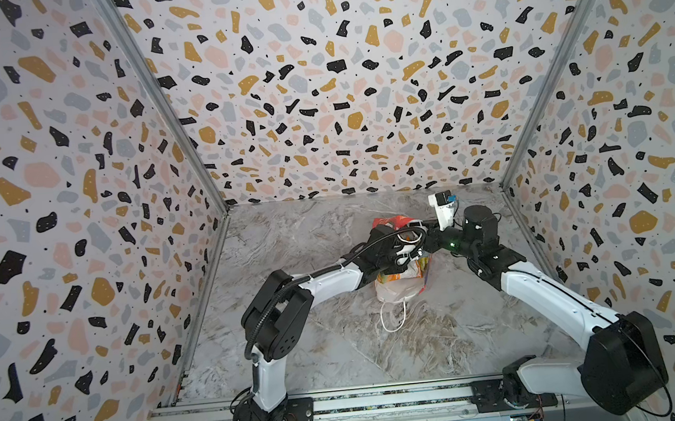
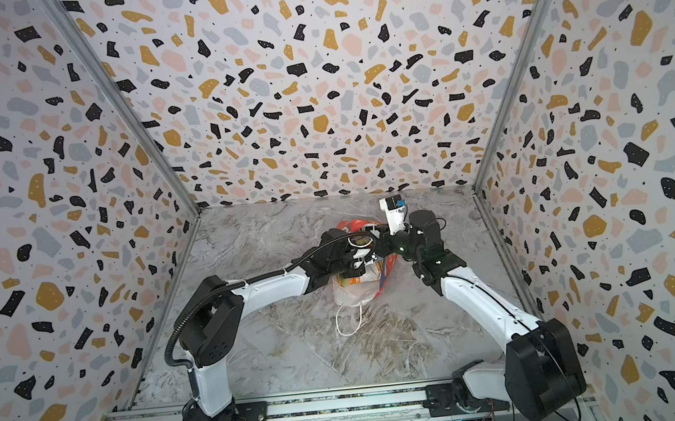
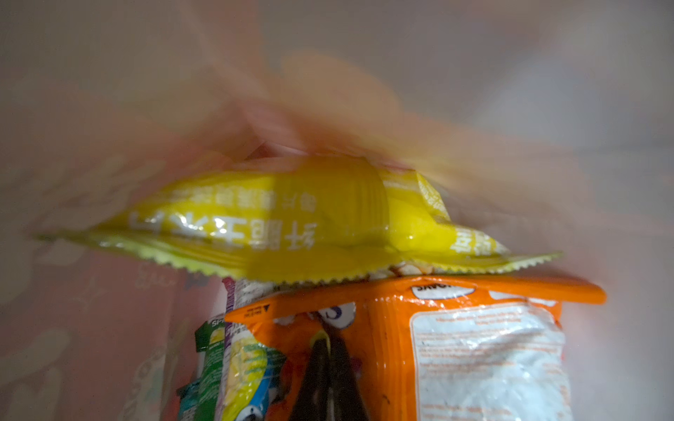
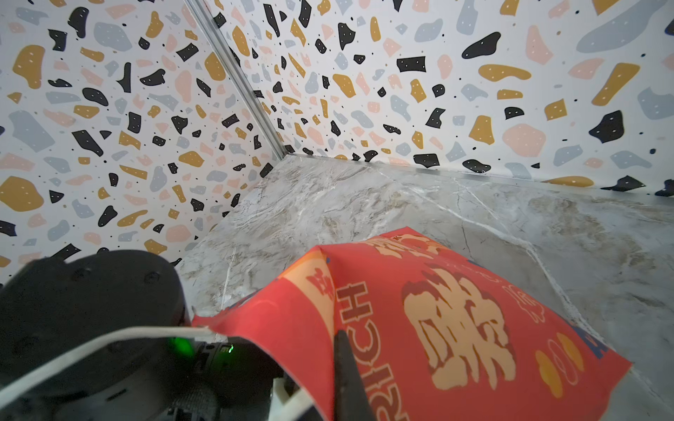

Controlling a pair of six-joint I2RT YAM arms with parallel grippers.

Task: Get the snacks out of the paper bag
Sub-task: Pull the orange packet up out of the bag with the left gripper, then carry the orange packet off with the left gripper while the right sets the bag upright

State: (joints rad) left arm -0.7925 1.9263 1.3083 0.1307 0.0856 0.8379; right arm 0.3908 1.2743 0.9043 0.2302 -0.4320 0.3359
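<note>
Where it lies on its side on the marble table [image 1: 331, 345], mouth toward the arm bases, the red paper bag [image 1: 395, 294] shows a white lining. The left gripper [image 3: 324, 339] reaches inside, jaws closed, tips against the orange packet [image 3: 394, 346] next to the yellow packet [image 3: 310, 222]; the right gripper [image 4: 343, 339] pinches the bag's upper wall. Gold Chinese characters and "RICH" mark the bag, white Chinese characters the yellow packet.

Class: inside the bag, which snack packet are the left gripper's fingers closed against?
The orange crinkly plastic packet with the white printed panel: the fingers meet on it, while the yellow zigzag-edged packet and green packet lie clear.
</note>
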